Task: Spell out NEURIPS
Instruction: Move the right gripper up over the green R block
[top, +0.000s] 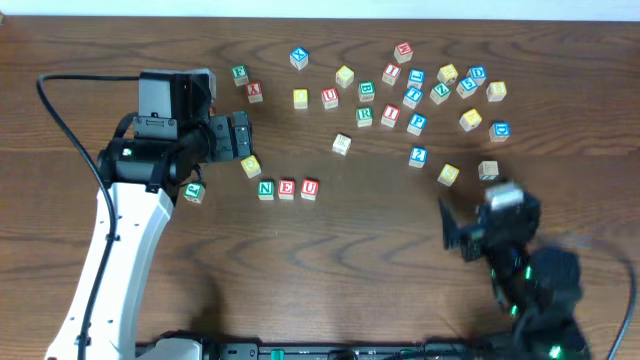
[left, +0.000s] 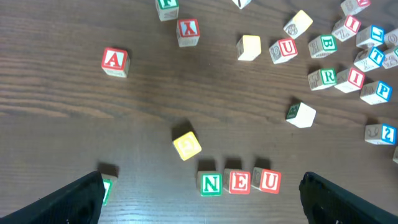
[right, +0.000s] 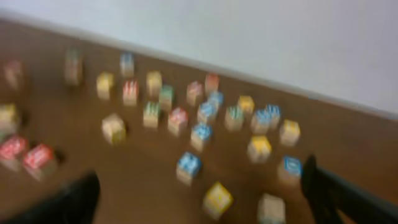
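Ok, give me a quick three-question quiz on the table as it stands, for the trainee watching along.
1. True or false: the N cube, E cube and U cube stand side by side in that order.
2. Which letter should join the row next to spell NEURIPS? A) A B) R C) Y
3. Fill in: the left gripper and right gripper are both ____ and hold nothing.

Key
1. True.
2. B: probably the green R cube, which stands in the loose group further back.
3. Open.
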